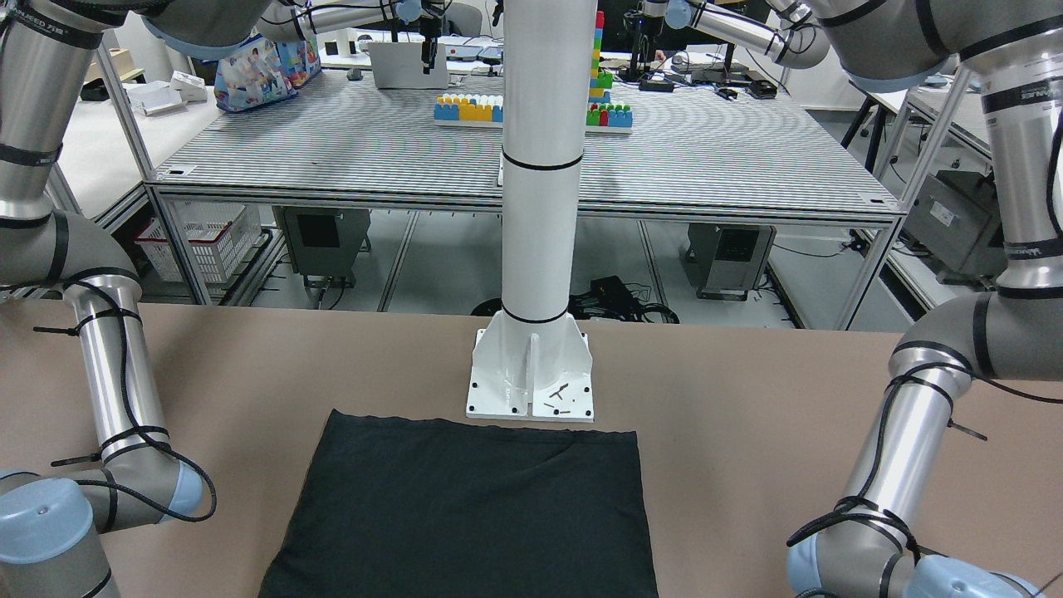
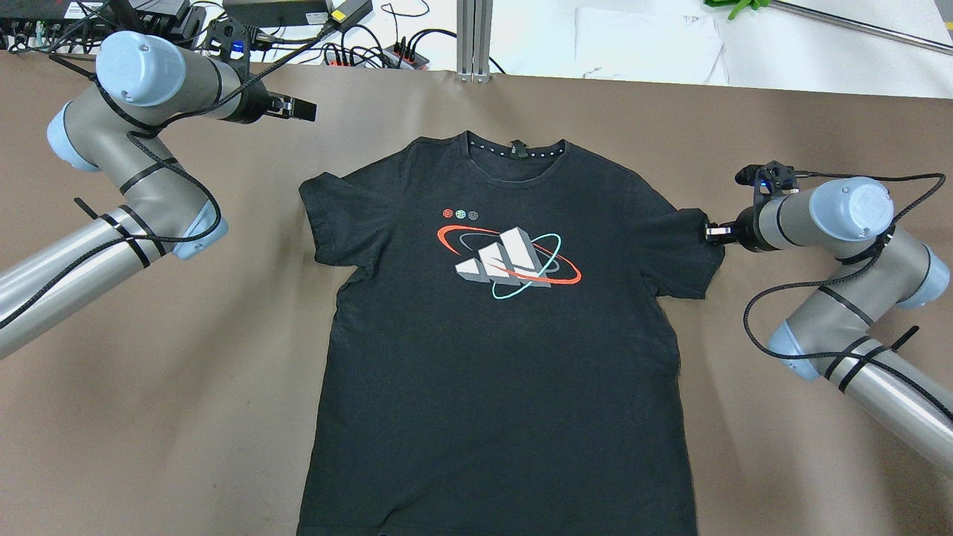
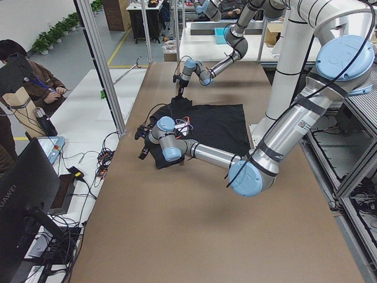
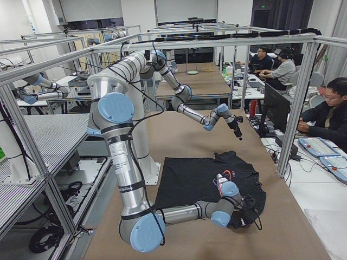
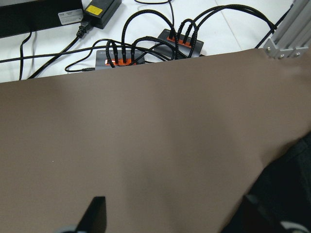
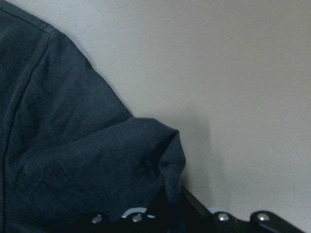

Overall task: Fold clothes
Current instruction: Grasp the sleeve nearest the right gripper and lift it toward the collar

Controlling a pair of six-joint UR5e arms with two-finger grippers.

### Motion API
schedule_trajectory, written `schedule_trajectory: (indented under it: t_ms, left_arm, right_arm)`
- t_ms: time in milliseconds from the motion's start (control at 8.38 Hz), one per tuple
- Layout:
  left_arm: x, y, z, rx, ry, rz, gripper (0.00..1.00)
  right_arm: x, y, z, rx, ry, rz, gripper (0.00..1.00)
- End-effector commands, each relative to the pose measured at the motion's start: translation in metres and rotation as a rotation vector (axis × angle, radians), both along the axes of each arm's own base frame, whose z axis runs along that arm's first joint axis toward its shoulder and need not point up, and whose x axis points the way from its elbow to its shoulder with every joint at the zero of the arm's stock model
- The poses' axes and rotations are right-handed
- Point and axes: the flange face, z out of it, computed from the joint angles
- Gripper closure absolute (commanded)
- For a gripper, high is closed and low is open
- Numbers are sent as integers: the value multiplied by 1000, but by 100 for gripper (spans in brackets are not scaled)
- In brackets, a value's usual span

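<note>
A black T-shirt with a red, white and teal chest print lies flat on the brown table, collar at the far side. Its hem end shows in the front-facing view. My right gripper is shut on the edge of the shirt's right-hand sleeve; in the right wrist view the sleeve bunches up into the gripper. My left gripper is open and empty, above bare table beyond the other sleeve. In the left wrist view its fingertips stand wide apart, with a shirt corner at the right.
The white pillar's base plate stands just behind the shirt's hem. Power strips and cables lie past the table's far edge, beside an aluminium post. Both arms' elbows are raised above the table's left and right sides.
</note>
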Motion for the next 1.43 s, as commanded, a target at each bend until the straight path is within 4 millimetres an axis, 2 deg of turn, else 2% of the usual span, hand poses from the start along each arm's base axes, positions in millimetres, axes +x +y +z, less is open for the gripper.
schedule_trajectory:
  t_ms: [0,119,239,478,597,716,836,955,1074,1313]
  left_arm:
    - [0,0,1,1,-5,2,0]
    - [0,0,1,1,-5,2,0]
    - [1,0,3,0,-8,5,0]
    - [0,-1,7,-1,-16,4,0]
    - [2,-1,9,-5,-19,6,0]
    - [3,-1,10,-7,-21,6,0]
    - [3,-1,10,-9,-22,6,0]
    - [5,-2,12,-14,-25,8,0]
    - [6,-3,13,-15,-27,6,0]
    - [5,-3,12,-14,-27,0,0]
  right_arm:
    - [-3,-5,-39,11,-57,0,100]
    - [-14,-20,-70,3,-54,0,100]
    - [-34,-34,-109,-16,-42,-3,100]
    - [-98,-34,-173,-81,-58,30,100]
    - [-134,-38,-194,-65,-37,58,100]
    - [-160,-43,-207,-59,-19,96,100]
    - [-172,-44,-209,-50,-3,117,81]
    - [-174,-44,-208,-44,6,135,10]
    - [-174,-44,-206,-46,9,148,7]
    - [-163,-53,-206,-37,15,165,6]
